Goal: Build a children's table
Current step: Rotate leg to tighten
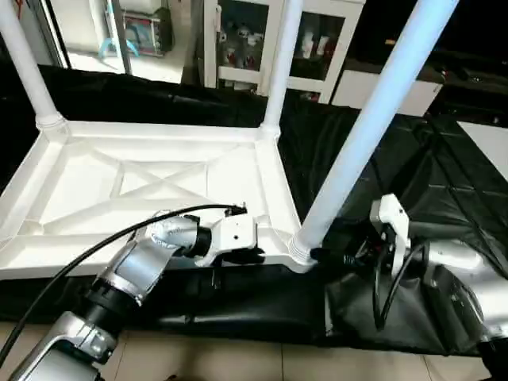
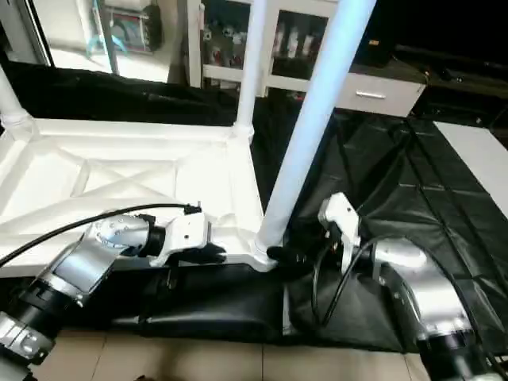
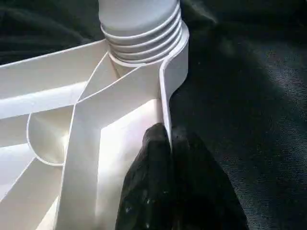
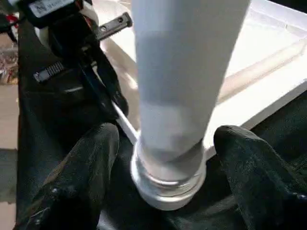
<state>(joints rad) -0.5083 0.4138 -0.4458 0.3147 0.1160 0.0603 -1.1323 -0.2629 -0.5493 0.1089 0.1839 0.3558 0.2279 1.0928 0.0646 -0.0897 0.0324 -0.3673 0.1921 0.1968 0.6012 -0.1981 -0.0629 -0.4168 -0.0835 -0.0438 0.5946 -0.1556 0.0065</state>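
The children's table lies upside down on a black cloth, the X-ribbed underside of its white top facing up. White legs stand in the far left socket, the far right socket and the near right socket. My left gripper is shut on the thin near rim of the top, just beside the near right corner socket. My right gripper is open. One black finger stands on either side of the near right leg's ribbed base, with small gaps.
The black cloth covers the work surface and hangs over its near edge above a tiled floor. A white cabinet with glass doors stands behind. A white surface lies at the far right. A black cable runs along my left forearm.
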